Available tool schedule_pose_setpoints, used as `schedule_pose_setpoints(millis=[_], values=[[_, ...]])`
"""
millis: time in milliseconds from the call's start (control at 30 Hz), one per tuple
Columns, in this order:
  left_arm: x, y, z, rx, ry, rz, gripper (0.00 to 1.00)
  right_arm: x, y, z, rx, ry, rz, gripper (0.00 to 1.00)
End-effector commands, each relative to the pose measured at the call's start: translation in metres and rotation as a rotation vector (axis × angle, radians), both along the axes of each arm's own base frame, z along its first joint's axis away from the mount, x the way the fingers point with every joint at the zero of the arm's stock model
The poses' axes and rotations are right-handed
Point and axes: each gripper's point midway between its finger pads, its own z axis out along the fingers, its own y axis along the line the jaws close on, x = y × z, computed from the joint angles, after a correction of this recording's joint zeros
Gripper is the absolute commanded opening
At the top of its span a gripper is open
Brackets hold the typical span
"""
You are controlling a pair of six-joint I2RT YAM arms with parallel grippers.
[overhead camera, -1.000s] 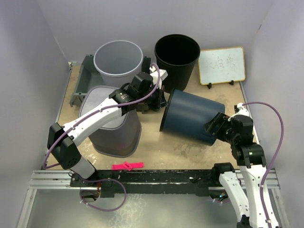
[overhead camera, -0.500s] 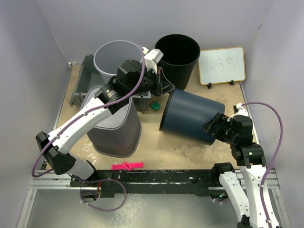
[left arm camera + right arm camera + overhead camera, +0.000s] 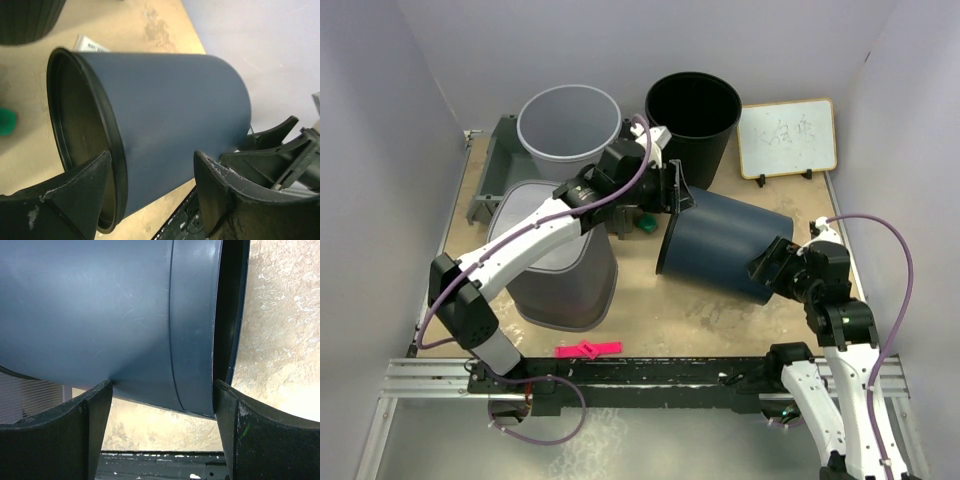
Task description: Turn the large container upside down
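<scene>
Jaws, left gripper (image 3: pixel 150 160): wide apart, straddling the mouth rim of the large container (image 3: pixel 725 245); one finger in front of the opening, one outside the wall.
Jaws, right gripper (image 3: pixel 162 385): wide apart, flanking the base end; firm grip or only contact, cannot tell.
Large container: dark blue, on its side on the table (image 3: pixel 650 300), mouth toward the left arm.
Behind it: black bin (image 3: pixel 692 110), upright.

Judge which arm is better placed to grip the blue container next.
Left, probably. The left end effector, open, straddles the blue container's rim, one finger before the mouth, one over the outer wall, ready to pinch. The right end effector sits open at the base end.
</scene>
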Motion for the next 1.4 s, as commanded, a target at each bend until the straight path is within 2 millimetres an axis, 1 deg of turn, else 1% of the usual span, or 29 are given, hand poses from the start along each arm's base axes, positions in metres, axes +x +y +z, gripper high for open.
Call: schedule_pose_setpoints(millis=[0, 100, 167, 200, 233, 300, 400, 433, 533, 600, 767, 900, 1000, 1067, 1200, 1267, 1367], values=[[0.002, -0.01, -0.011, -0.077, 0.078, -0.035, 0.65, 0.004, 0.005, 0.005, 0.014, -0.022, 0.021, 0.82], [0.001, -0.016, -0.034, -0.066, 0.133, -0.048, 0.65, 0.004, 0.005, 0.004, 0.017, -0.018, 0.025, 0.83], [-0.003, -0.021, -0.038, -0.094, 0.156, -0.075, 0.62, 0.003, 0.006, 0.005, 0.018, -0.02, 0.026, 0.83], [-0.006, -0.025, -0.037, -0.121, 0.167, -0.093, 0.58, 0.003, 0.006, 0.004, 0.018, -0.017, 0.026, 0.83], [-0.009, -0.028, -0.034, -0.152, 0.17, -0.109, 0.52, 0.003, 0.006, 0.003, 0.018, -0.017, 0.027, 0.83], [-0.012, -0.031, -0.029, -0.19, 0.176, -0.125, 0.35, 0.003, 0.005, 0.003, 0.016, -0.016, 0.025, 0.83], [-0.014, -0.033, -0.02, -0.219, 0.173, -0.136, 0.07, 0.002, 0.006, 0.002, 0.019, -0.013, 0.025, 0.83], [-0.014, -0.033, -0.016, -0.23, 0.171, -0.138, 0.0, 0.002, 0.006, 0.001, 0.019, -0.013, 0.026, 0.83], [-0.015, -0.033, -0.007, -0.251, 0.156, -0.144, 0.0, 0.002, 0.006, 0.001, 0.02, -0.013, 0.026, 0.83], [-0.015, -0.032, 0.005, -0.268, 0.132, -0.143, 0.0, 0.001, 0.006, 0.0, 0.019, -0.012, 0.027, 0.83], [-0.009, -0.023, 0.046, -0.291, 0.035, -0.109, 0.0, 0.0, 0.005, 0.004, 0.019, -0.013, 0.023, 0.84], [0.0, -0.005, 0.073, -0.212, -0.064, -0.036, 0.0, -0.002, -0.002, 0.019, -0.004, -0.048, -0.01, 0.84], [-0.001, 0.008, 0.091, -0.178, -0.138, -0.01, 0.0, -0.002, -0.005, 0.035, -0.01, -0.097, -0.02, 0.89], [-0.001, 0.015, 0.103, -0.172, -0.177, 0.005, 0.0, -0.002, -0.004, 0.041, -0.006, -0.111, -0.019, 0.93], [-0.006, 0.022, 0.121, -0.178, -0.229, 0.001, 0.0, -0.001, -0.002, 0.042, 0.003, -0.114, -0.013, 0.99], [-0.008, 0.023, 0.127, -0.177, -0.249, -0.003, 0.0, -0.002, -0.002, 0.039, 0.004, -0.106, -0.013, 1.0], [-0.02, 0.013, 0.124, -0.148, -0.275, -0.048, 0.0, -0.004, -0.006, 0.037, -0.002, -0.095, -0.037, 1.0]])
